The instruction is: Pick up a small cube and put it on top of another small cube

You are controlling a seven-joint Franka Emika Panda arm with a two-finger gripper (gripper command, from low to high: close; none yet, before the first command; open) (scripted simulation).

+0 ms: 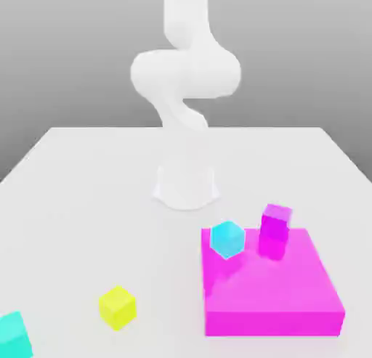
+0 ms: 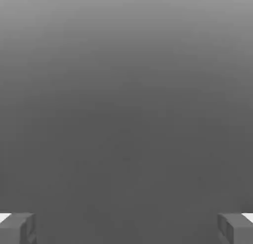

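Observation:
A small turquoise-green cube (image 1: 13, 335) sits on the white table at the exterior view's near left corner, partly cut off by the frame edge. A yellow cube (image 1: 117, 306) of about the same size lies to its right. The white arm (image 1: 185, 66) rises folded above its base, far from both cubes. In the hand view my gripper (image 2: 126, 228) is open. Its grey fingertips (image 2: 17, 227) stand wide apart with nothing between them, against plain grey background.
A flat magenta platform (image 1: 290, 306) lies at the exterior view's near right. A paler sky-blue cube (image 1: 227, 239) stands at its far left corner and a magenta cube (image 1: 275, 222) at its far edge. The arm's base (image 1: 185, 186) stands mid-table.

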